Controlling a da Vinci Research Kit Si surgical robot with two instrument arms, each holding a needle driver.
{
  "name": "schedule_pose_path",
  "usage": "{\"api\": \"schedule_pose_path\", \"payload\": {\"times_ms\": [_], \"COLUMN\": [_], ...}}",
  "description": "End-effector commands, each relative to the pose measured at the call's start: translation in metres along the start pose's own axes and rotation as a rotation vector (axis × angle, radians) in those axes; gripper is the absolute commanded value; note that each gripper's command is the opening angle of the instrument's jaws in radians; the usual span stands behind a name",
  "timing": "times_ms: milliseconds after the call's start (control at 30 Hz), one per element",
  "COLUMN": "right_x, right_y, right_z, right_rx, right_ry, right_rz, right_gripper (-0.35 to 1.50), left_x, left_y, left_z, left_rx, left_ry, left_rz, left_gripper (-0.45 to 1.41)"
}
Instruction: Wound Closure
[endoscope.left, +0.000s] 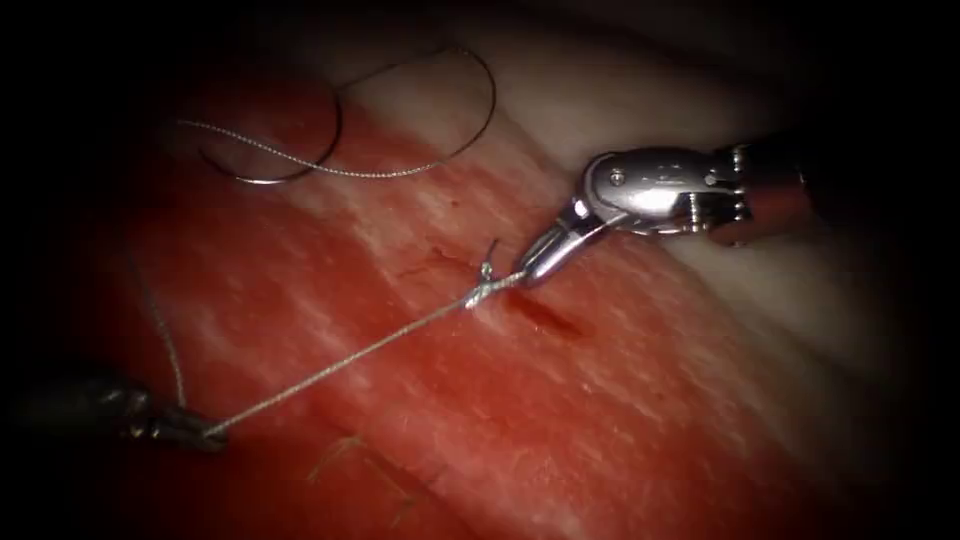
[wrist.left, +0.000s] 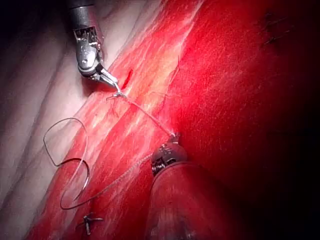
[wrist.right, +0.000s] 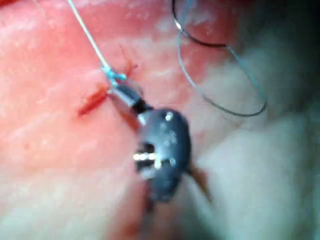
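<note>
A taut thread (endoscope.left: 350, 358) runs from a knot (endoscope.left: 482, 291) at the upper end of the cut (endoscope.left: 548, 316) down to the lower left. There my left tool (endoscope.left: 203, 432) is shut on it. My right tool (endoscope.left: 524, 272) comes in from the right, shut on the thread right beside the knot. A short thread tail stands up from the knot. The curved needle (endoscope.left: 290, 176) lies free on the tissue (endoscope.left: 620, 420) at the upper left, held by neither tool and not in the tissue. The right wrist view shows the jaws of my right tool (wrist.right: 122, 92) at the knot (wrist.right: 114, 76).
Slack thread (endoscope.left: 470, 135) loops past the needle at the top. The left wrist view shows my left tool (wrist.left: 173, 141), the right tool (wrist.left: 109, 80), the needle (wrist.left: 87, 177), and an earlier stitch with cut ends (wrist.left: 89, 221). Pale fatty tissue (endoscope.left: 700, 80) borders the upper right.
</note>
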Motion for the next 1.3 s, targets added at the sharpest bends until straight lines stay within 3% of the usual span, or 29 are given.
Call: {"api": "schedule_pose_path", "payload": {"times_ms": [33,200,300,467,600,733,867,1000,1300], "right_x": [-0.0007,-0.0017,-0.0023,-0.0037,-0.0047,-0.0064,-0.0083,-0.0094,-0.0094], "right_y": [0.0001,0.0003,0.0003,-0.0004,-0.0007,-0.0013,-0.0021,-0.0028,-0.0030], "right_z": [-0.0001,-0.0011,-0.0011,0.0003,0.0008,-0.0024,-0.0032,-0.0039,-0.0031], "right_rx": [-0.006,-0.051,-0.096,-0.233,-0.335,-0.486,-0.593,-0.632,-0.636], "right_ry": [0.000,0.001,0.049,0.306,0.374,0.471,0.539,0.615,0.626], "right_rz": [0.002,0.051,0.116,0.323,0.472,0.643,0.710,0.767,0.778], "right_gripper": [-0.35,-0.35,-0.35,-0.35,-0.35,-0.35,-0.35,-0.35,-0.35], "left_x": [-0.0005,-0.0011,-0.0016,-0.0023,-0.0024,-0.0027,-0.0027,-0.0029,-0.0034], "left_y": [0.0003,0.0006,0.0009,0.0014,0.0018,0.0027,0.0029,0.0031,0.0045], "left_z": [0.0011,0.0010,0.0007,0.0011,0.0015,0.0013,0.0014,0.0015,0.0006], "left_rx": [-0.001,0.003,0.003,-0.001,-0.004,-0.007,-0.009,-0.011,-0.023], "left_ry": [0.000,-0.005,-0.005,-0.008,-0.010,-0.013,-0.012,-0.012,-0.029], "left_rz": [-0.002,-0.009,-0.012,-0.020,-0.023,-0.018,-0.018,-0.027,-0.042], "left_gripper": [-0.45,-0.45,-0.45,-0.45,-0.45,-0.45,-0.45,-0.45,-0.45]}}
